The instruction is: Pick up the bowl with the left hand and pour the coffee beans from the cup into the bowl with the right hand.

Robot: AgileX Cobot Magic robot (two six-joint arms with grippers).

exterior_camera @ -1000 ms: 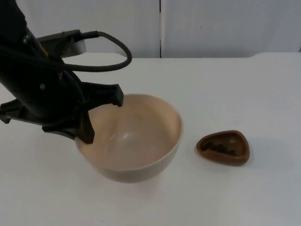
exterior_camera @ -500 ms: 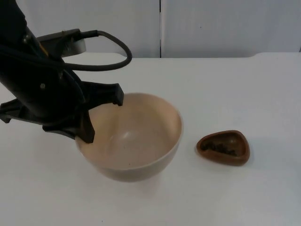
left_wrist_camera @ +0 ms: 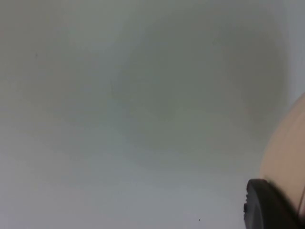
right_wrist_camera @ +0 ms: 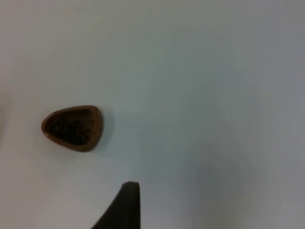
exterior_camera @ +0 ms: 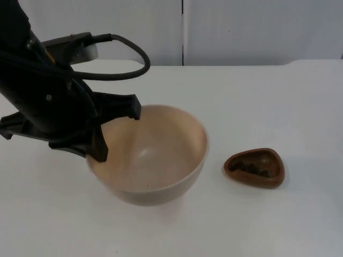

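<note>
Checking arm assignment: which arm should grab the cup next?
Right. The left gripper is at the bowl's rim; the cup of beans stands untouched on the table, in the right wrist view.

A robotics test lab: a plain white bench (exterior_camera: 257, 96) ends at a grey partition wall (exterior_camera: 252, 29) whose vertical panel seam (exterior_camera: 183, 32) rises straight behind it, while a black robot arm (exterior_camera: 40, 101) reaches over the bench.
</note>
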